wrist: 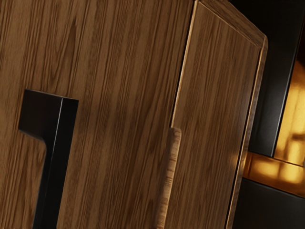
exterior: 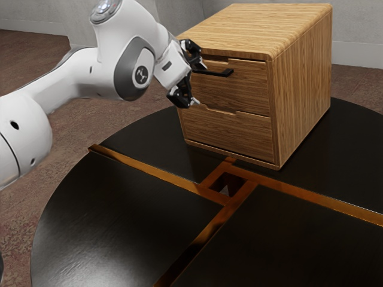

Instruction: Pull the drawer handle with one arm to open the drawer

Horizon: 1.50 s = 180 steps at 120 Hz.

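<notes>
Black gripper (exterior: 195, 82), jaws apart, straddles the handle (exterior: 215, 72) end on top drawer (exterior: 239, 89). Centre on bar, close firmly, then pull straight out w/o twisting.

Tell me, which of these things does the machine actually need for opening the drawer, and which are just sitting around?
Part of the job:
- end effector, at the handle's end
- black handle
- top drawer, which carries that handle

Just there:
- bottom drawer
- dark round table under the cabinet
- brown floor
</notes>
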{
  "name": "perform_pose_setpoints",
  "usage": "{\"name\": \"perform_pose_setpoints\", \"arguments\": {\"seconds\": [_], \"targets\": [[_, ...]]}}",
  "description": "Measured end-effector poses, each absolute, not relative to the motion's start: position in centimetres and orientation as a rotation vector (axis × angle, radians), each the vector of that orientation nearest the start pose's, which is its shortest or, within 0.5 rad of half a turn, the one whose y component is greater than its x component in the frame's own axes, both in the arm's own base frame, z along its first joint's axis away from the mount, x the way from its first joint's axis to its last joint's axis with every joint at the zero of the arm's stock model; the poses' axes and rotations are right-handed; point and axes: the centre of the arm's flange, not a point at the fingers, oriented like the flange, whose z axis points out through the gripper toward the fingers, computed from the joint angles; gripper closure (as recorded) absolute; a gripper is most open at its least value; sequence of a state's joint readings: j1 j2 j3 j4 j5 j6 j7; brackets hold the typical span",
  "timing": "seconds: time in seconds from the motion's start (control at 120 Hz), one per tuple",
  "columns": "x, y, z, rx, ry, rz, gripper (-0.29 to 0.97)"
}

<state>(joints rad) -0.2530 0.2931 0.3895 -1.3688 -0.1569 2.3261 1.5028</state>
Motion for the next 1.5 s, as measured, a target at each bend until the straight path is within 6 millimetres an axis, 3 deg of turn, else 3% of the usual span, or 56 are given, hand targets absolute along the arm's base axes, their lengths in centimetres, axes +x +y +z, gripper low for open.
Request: {"name": "perform_pose_setpoints", "arguments": {"seconds": [0.567,0.95,1.175,1.283,1.5], "targets": [[69.6,5.1,63.2,-2.027,1.630,-0.685,0.00],[69.8,4.9,63.0,-2.028,1.639,-0.691,0.29],[70.3,4.6,63.9,-2.000,1.634,-0.701,0.10],[70.8,4.5,64.8,-1.975,1.626,-0.721,0.06],[70.9,4.8,64.7,-1.977,1.628,-0.720,0.02]]}}
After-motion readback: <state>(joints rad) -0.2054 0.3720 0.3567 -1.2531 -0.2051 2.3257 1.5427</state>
